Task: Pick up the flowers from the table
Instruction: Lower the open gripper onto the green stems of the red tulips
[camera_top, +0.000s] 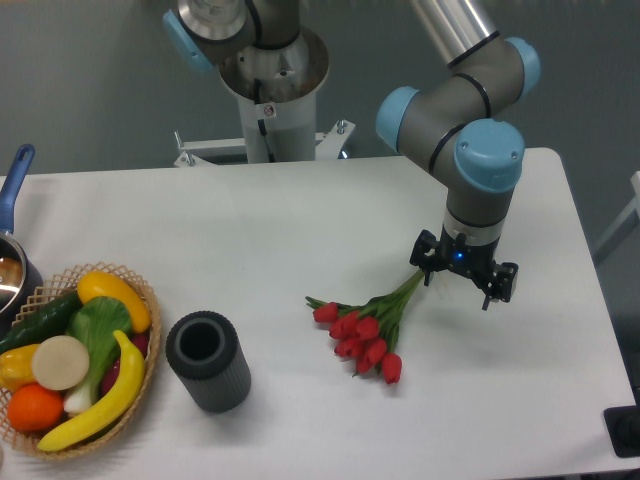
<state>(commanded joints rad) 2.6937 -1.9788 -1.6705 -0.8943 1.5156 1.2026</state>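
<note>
The flowers are a bunch of red tulip buds on green stems, lying on the white table right of centre. The buds point toward the lower left and the stems run up to the right. My gripper hangs straight down just right of the stem ends. Its jaws stand wide apart, and the left finger appears beside the stem tips in the image. Nothing is between the jaws. I cannot tell whether the finger touches the stems.
A dark ribbed cylinder stands upright left of the flowers. A wicker basket of fruit and vegetables sits at the front left. A pot with a blue handle is at the left edge. The robot base stands behind the table.
</note>
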